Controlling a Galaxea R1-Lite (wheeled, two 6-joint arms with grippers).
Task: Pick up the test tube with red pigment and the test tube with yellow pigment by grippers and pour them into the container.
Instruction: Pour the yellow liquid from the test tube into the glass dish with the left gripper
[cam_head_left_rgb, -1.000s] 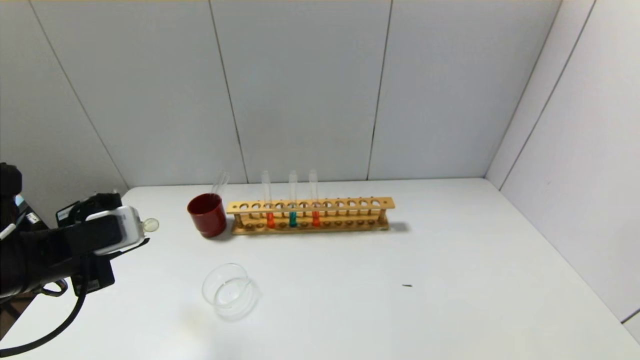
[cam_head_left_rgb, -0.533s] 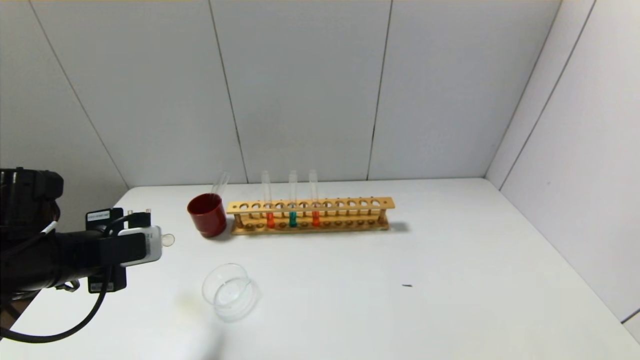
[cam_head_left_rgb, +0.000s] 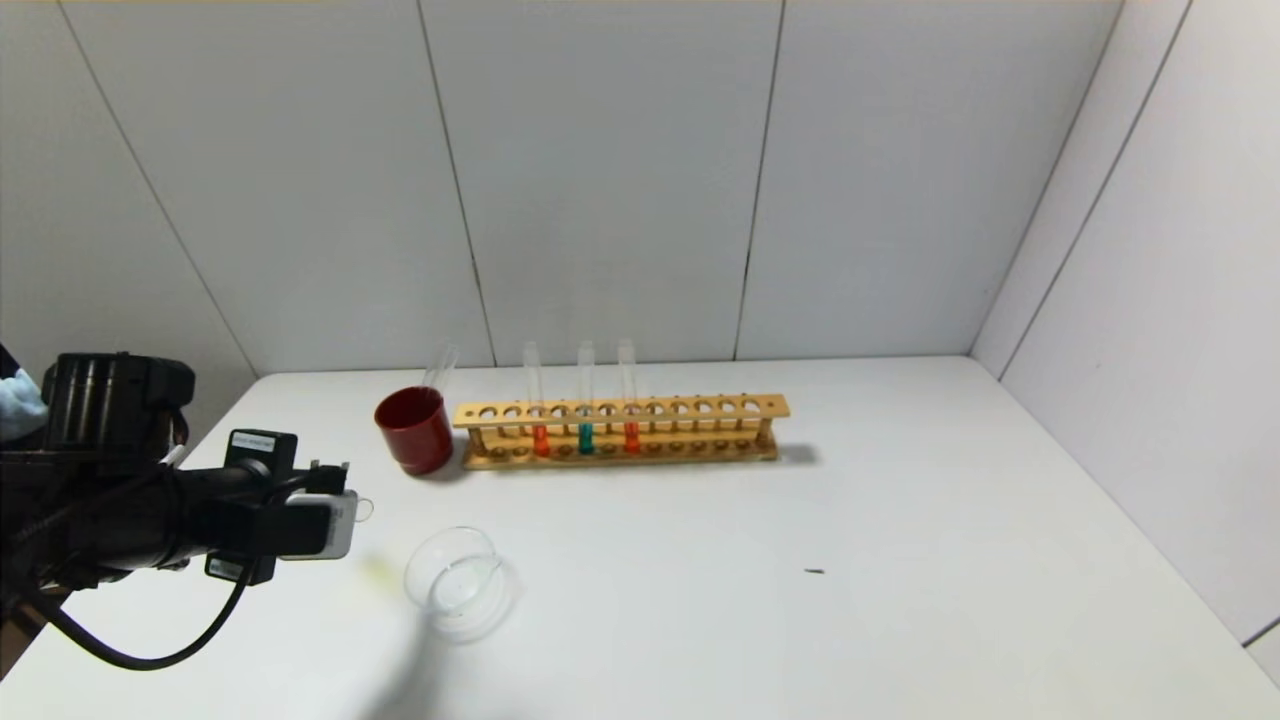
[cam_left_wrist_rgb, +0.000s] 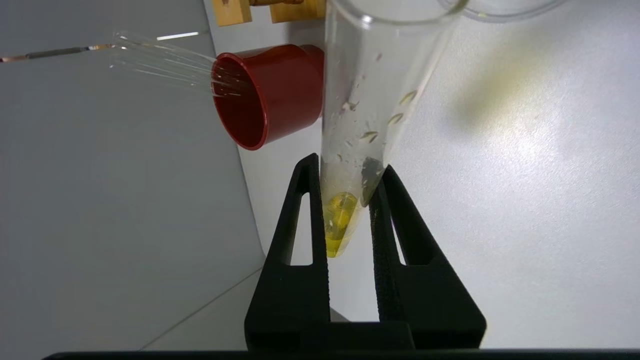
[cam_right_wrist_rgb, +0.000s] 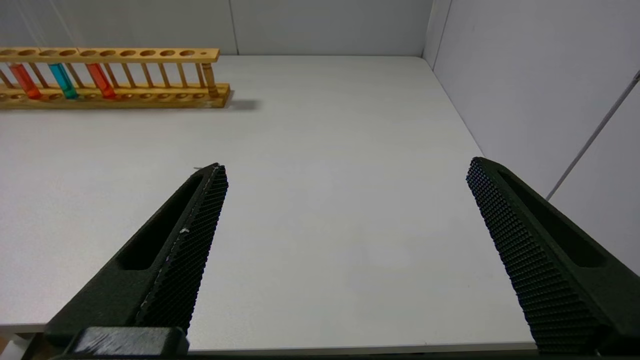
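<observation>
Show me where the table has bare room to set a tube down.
Widest bare patch: white tabletop right of the shallow clear glass dish and in front of the wooden tube rack, up to the right wall. Crowded: the left corner, where the dark red cup, dish and left claw, gripping the yellow-liquid glass tube, cluster.

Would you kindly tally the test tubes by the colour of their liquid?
Red or orange-red tubes: 2, in the rack
Teal tube: 1, in the rack
Yellow tube: 1, in the left gripper
Tube showing no liquid: 1, in the cup
Total: 5
</observation>
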